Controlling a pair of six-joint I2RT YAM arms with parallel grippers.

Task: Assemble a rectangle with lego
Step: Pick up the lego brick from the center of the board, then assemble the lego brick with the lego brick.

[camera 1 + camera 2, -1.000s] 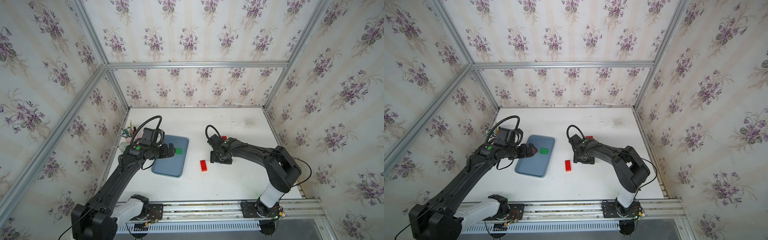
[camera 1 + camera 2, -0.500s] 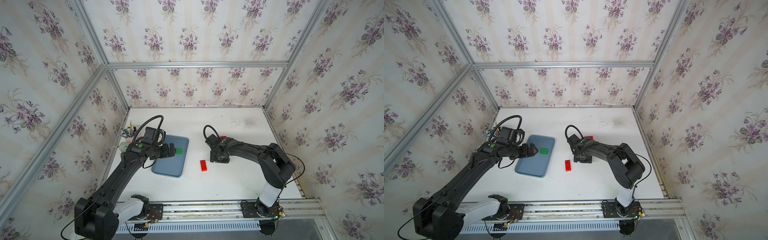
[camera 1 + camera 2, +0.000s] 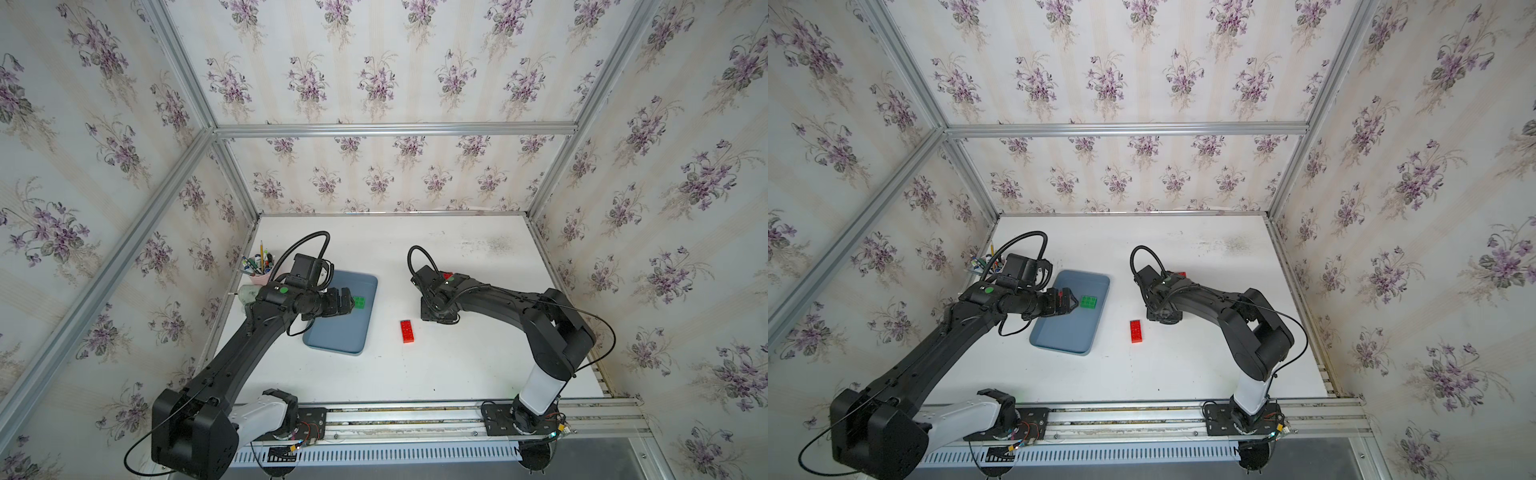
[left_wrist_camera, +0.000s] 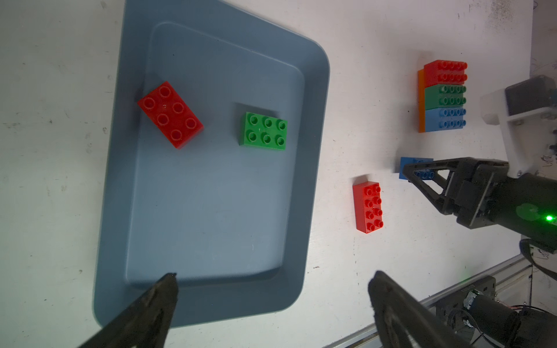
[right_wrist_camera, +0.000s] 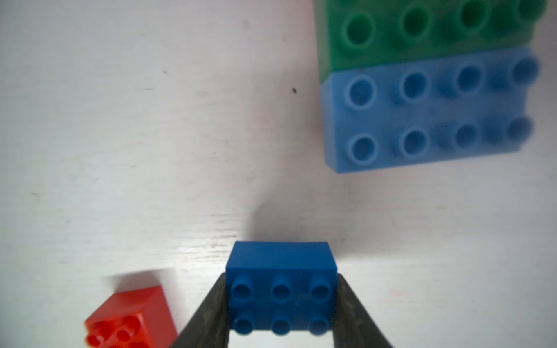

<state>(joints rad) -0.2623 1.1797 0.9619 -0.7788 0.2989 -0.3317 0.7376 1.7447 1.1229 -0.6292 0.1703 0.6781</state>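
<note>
Beside the assembled block of red, green, blue and orange lego, my right gripper is shut on a small blue brick held just clear of the table, a finger pressed against each of its sides. A red brick lies on the table close by. In the grey-blue tray lie a green brick and another red brick. My left gripper hangs open and empty over the tray's near end, next to the green brick. In both top views the right arm hides the blue brick.
A pink cup of pens and a pale bottle stand against the left wall behind my left arm. Papered walls close in the white table on three sides. An aluminium rail runs along its front edge.
My right gripper's jaws have closed in onto the small blue brick. The left arm has shifted slightly over the tray and stays open.
</note>
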